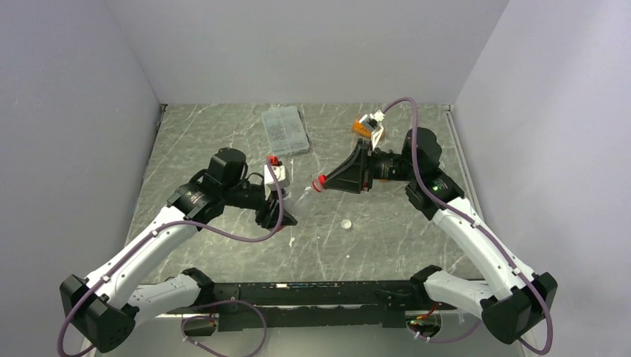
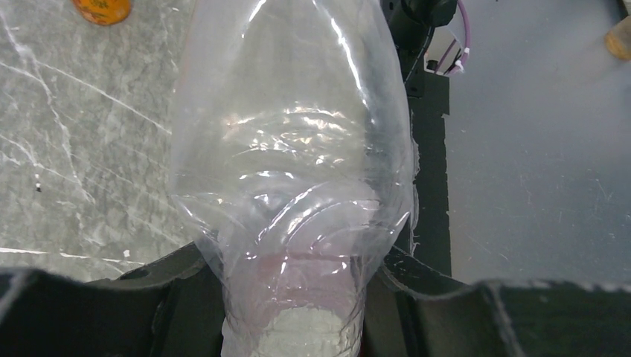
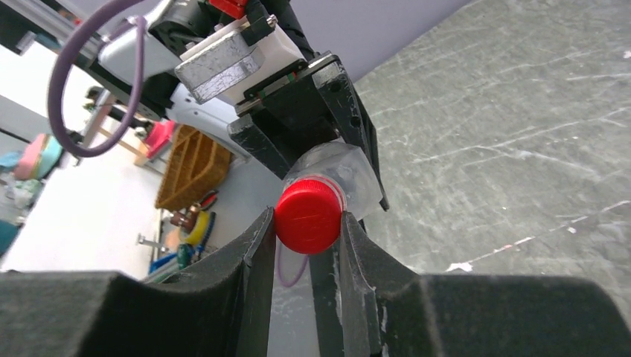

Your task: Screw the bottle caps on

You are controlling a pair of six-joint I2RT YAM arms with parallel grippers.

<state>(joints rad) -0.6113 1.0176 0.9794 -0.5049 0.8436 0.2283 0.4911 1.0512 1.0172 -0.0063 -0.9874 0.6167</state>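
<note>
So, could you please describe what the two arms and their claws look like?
The left arm and right arm have white shells, black joints and a purple cable each. The left claw and right claw are black with wedge-shaped fingers. A red knob tops the left wrist.

The clear bottle and red cap fill the gap between left end effector and right end effector. The near desk lies open around a whitish cap.
</note>
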